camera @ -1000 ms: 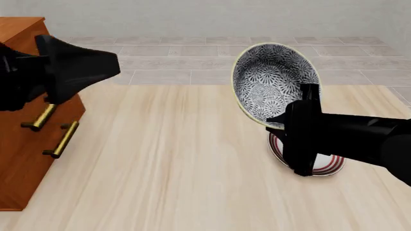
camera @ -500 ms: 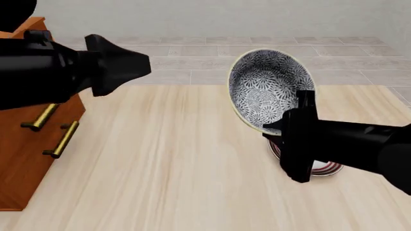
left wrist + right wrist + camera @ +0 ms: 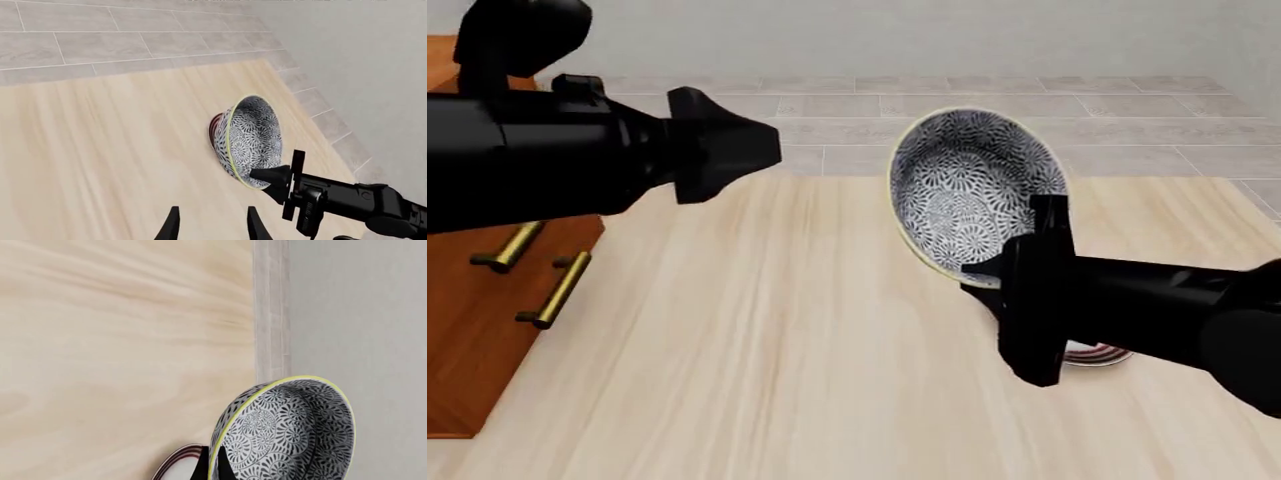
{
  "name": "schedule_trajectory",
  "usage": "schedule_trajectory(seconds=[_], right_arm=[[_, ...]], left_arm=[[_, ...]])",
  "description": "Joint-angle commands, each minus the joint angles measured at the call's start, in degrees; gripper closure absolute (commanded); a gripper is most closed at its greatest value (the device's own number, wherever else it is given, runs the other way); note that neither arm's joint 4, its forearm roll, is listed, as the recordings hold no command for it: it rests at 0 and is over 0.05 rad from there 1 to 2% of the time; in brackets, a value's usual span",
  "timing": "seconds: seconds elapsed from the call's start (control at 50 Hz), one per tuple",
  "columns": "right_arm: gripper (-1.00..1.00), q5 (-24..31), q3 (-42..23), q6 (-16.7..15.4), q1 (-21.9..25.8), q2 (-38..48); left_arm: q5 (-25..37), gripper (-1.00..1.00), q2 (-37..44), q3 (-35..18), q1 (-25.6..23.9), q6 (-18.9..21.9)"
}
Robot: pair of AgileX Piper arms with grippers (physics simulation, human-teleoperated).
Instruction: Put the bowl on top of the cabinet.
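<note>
The bowl (image 3: 972,190), pinched at its rim by the right gripper (image 3: 994,272), has been carried slightly leftward toward the cabinet (image 3: 481,330); the spread left gripper (image 3: 211,226) has been advanced to meet it.

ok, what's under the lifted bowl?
A red-ringed plate lies on the table below the bowl, which the right claw holds by its rim. The arm covers most of the plate.

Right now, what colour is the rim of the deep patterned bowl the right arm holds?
Pale yellow-green on the deep floral-patterned bowl, clearest in the right wrist view.
</note>
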Motion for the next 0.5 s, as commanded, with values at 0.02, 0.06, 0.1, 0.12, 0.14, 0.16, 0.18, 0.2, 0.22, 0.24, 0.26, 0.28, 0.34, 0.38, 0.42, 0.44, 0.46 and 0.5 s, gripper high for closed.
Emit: schedule_trajectory(seconds=[0.02,0.06,0.1,0.12,0.14,0.16,0.18,0.2,0.22,0.24,0.26,0.28,0.34,0.38,0.42,0.44,0.46,0.5], right_arm=[[1.0,-1.0,0.4,0.6,0.9,-0.2],[1.0,-0.9,0.1,1.1,1.4,-0.2],[1.0,-1.1,0.4,1.0,1.6,-0.4],[1.0,-1.2,0.5,1.0,1.7,-0.4],[1.0,-1.2,0.6,1.0,1.9,-0.4],[1.0,-1.3,0.8,0.9,2.0,-0.4],[1.0,-1.4,0.8,1.2,2.2,-0.4],[1.0,-1.4,0.9,1.1,2.2,-0.4],[1.0,-1.6,1.0,1.2,2.5,-0.4],[1.0,-1.6,1.1,1.1,2.4,-0.4],[1.0,-1.7,1.1,1.4,2.8,-0.5],[1.0,-1.8,1.3,1.2,2.7,-0.5],[1.0,-2.0,1.6,1.5,3.1,-0.7],[1.0,-2.1,1.8,1.1,3.0,-0.8],[1.0,-2.1,1.8,1.5,3.4,-0.8],[1.0,-2.2,2.1,1.3,3.5,-0.9],[1.0,-2.1,1.9,1.6,3.9,-1.0],[1.0,-2.0,2.0,1.3,4.0,-1.2]], left_arm=[[-1.4,-1.0,2.4,-1.0,0.4,-0.5],[-1.5,-1.0,2.6,-1.0,0.5,-0.3],[-1.9,-1.0,3.0,-1.2,0.7,-0.9],[-2.1,-1.0,3.3,-1.3,0.7,-1.0],[-2.2,-1.0,3.6,-1.4,0.9,-0.9],[-2.4,-1.0,3.9,-1.5,1.0,-1.0],[-2.5,-1.0,4.3,-1.5,1.3,-1.2],[-2.6,-1.0,4.5,-1.7,1.3,-1.1],[-2.7,-1.0,4.8,-1.8,1.5,-1.4],[-2.8,-1.0,4.9,-1.9,1.6,-1.4],[-2.9,-1.0,5.2,-2.1,1.7,-1.5],[-2.9,-1.0,5.3,-2.2,1.7,-1.5],[-3.2,-1.0,5.8,-2.2,1.9,-1.8],[-3.3,-1.0,6.2,-2.2,1.6,-2.3],[-3.8,-1.0,6.7,-1.7,1.7,-2.8],[-4.2,-1.0,6.7,-1.6,1.9,-2.6],[-4.1,-1.0,6.8,-1.7,1.8,-2.7],[-4.0,-1.0,7.0,-2.0,1.8,-2.8]])
